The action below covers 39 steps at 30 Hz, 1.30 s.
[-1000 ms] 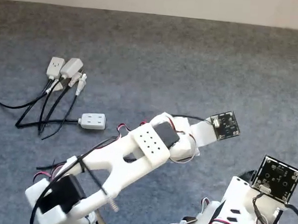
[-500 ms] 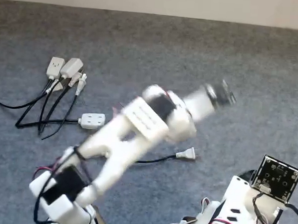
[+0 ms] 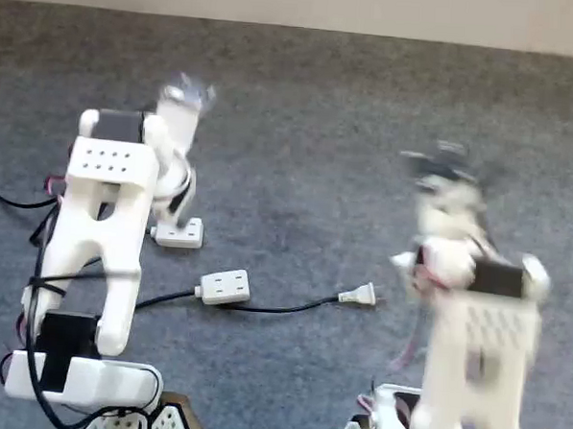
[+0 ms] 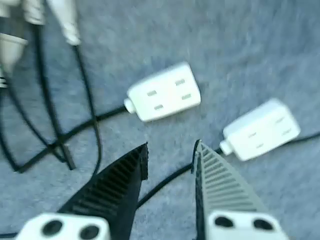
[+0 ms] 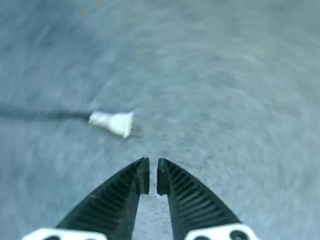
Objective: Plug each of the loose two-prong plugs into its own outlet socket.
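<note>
Two white socket blocks lie on the grey carpet: one (image 3: pixel 180 232) (image 4: pixel 164 92) beside my left arm (image 3: pixel 104 215), the other (image 3: pixel 225 286) (image 4: pixel 261 129) nearer the middle. A black cable runs from the second block to a loose white two-prong plug (image 3: pixel 359 296) (image 5: pixel 112 122). My left gripper (image 4: pixel 170 150) hangs open and empty above the carpet, just short of both blocks. My right gripper (image 5: pixel 152 172) is shut on nothing, a short way from the loose plug. More white plugs (image 4: pixel 65 20) on black cords lie beyond the first block.
Black cords (image 3: pixel 18 203) trail over the carpet at the far left, partly under my left arm. My right arm (image 3: pixel 474 301) stands at the right, close to the loose plug. The carpet (image 3: pixel 320 130) runs bare toward the back wall.
My left arm swung from the middle to the far left, uncovering the second socket block and the loose plug's cable. My right arm moved from the bottom right corner toward the plug.
</note>
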Each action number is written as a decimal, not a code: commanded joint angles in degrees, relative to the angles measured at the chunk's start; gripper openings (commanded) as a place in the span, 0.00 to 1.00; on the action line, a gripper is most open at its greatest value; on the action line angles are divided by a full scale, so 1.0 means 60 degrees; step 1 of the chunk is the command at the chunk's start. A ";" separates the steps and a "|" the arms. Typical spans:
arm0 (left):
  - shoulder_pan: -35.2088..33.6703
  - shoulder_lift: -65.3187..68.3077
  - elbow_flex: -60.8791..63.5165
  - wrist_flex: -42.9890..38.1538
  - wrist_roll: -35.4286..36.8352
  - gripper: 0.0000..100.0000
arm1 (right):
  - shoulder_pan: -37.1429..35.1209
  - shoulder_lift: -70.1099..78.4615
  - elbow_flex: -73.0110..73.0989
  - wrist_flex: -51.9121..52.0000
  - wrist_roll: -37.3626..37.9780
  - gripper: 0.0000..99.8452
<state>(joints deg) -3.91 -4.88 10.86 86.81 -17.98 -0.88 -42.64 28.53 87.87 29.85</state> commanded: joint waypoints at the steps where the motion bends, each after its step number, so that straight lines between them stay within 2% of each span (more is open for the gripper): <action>1: -0.0608 -0.0549 0.2733 -0.1670 -0.1363 0.16 | -0.1692 0.2293 -0.1604 0.0857 0.3883 0.08; 4: -0.1048 -0.0930 0.4447 -0.3106 -0.1773 0.16 | -0.1722 0.2425 -0.1575 0.0271 0.5114 0.10; 10: -0.0930 -0.2029 0.7377 -0.5700 -0.1758 0.16 | -0.2249 0.2410 0.0652 -0.2308 0.5231 0.10; 12: -0.0974 -0.2454 0.7934 -0.6198 -0.1758 0.16 | -0.2586 0.2410 0.1736 -0.2659 0.5260 0.10; 16: -0.0989 -0.2879 0.8637 -0.6755 -0.1802 0.16 | -0.2952 0.2396 0.3465 -0.4183 0.6168 0.10; 21: -0.1033 -0.2879 0.8740 -0.6901 -0.1788 0.16 | -0.2952 0.2410 0.4388 -0.5370 0.6740 0.10; 32: -0.1018 -0.2879 0.8755 -0.6916 -0.1802 0.16 | -0.3084 0.2513 0.5956 -0.7802 0.6799 0.10; 39: -0.1018 -0.2879 0.8769 -0.6916 -0.1802 0.16 | -0.3099 0.2513 0.6117 -0.7919 0.6799 0.21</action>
<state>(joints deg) -9.80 -21.76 63.08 46.64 -28.26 -19.16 -27.60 65.45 42.07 69.85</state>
